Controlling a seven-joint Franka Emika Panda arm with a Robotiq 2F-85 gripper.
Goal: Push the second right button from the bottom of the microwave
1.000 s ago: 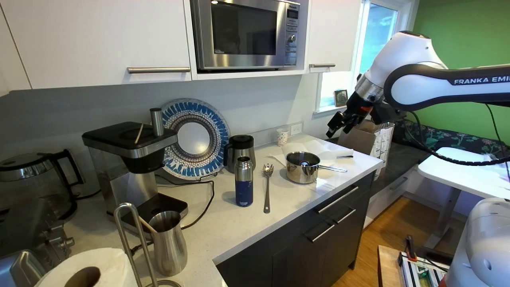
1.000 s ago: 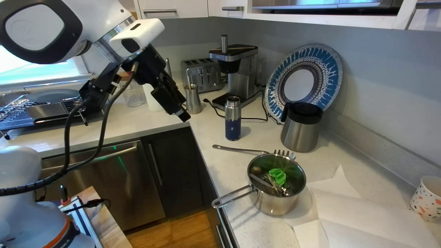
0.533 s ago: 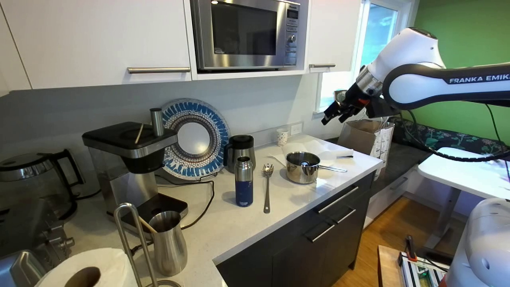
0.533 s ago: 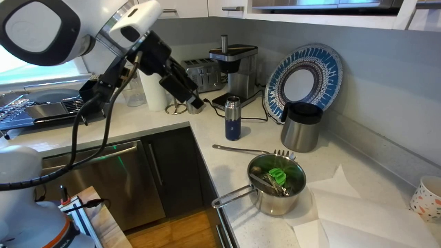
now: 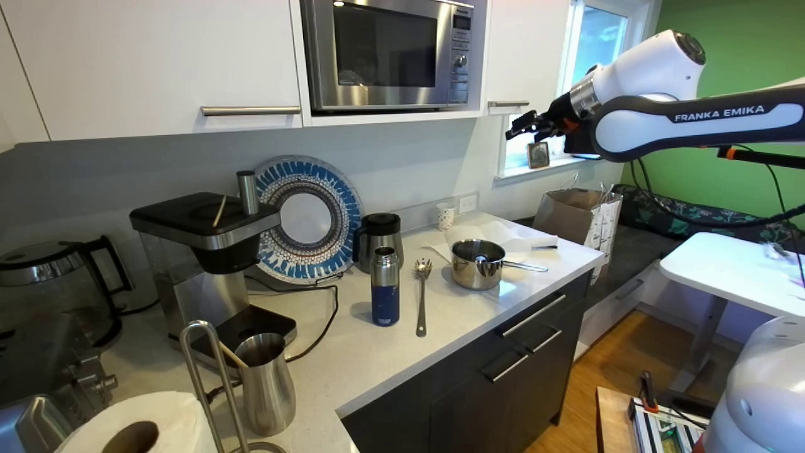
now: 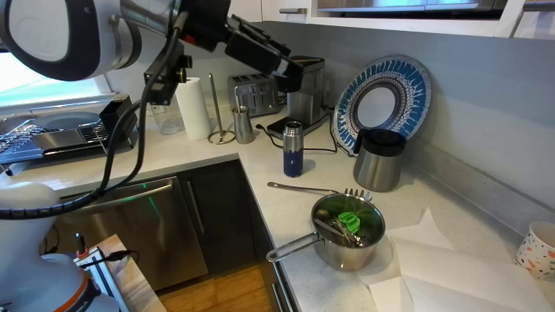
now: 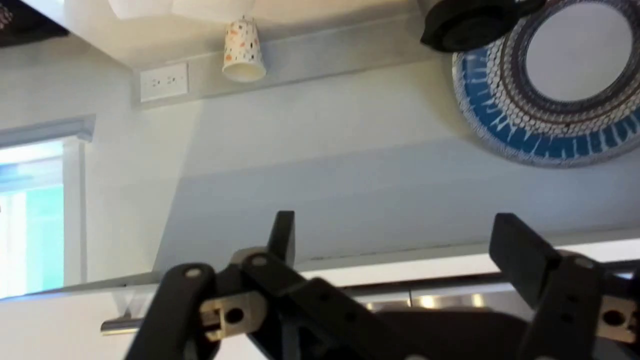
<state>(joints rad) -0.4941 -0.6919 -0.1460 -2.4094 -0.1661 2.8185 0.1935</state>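
since the microwave (image 5: 385, 56) sits high on its white shelf (image 5: 402, 117), above the table (image 5: 352, 352), my coming move turns on one relation: in an exterior view it lies at ten o'clock from my jaws, well apart, with its control strip (image 5: 461, 66) at the three o'clock end, the end nearer me. the microwave's long axis runs nine to three; the strip's runs twelve to six. its separate buttons (image 5: 460, 88) are too small to tell. in the wrist view, which stands upside down, the steel front (image 7: 452, 301) shows toward six o'clock, partly hidden by me. mine is the only arm (image 5: 679, 116), so no other is nearer.

my jaws are wide, fingertips (image 7: 284, 235) well apart, nothing between them. i judge that no press is made yet; i would rise, face the strip squarely and bring the jaws together, lest a broad touch catch a neighbouring button.

i count one microwave, one strip, one arm; down on the table, one bottle (image 5: 385, 288), one pot (image 5: 476, 274), one long fork (image 5: 422, 308), one lidded carafe (image 6: 379, 167), one speckled cup (image 7: 243, 47), one coffee machine (image 5: 210, 299), one patterned disc (image 5: 306, 217).
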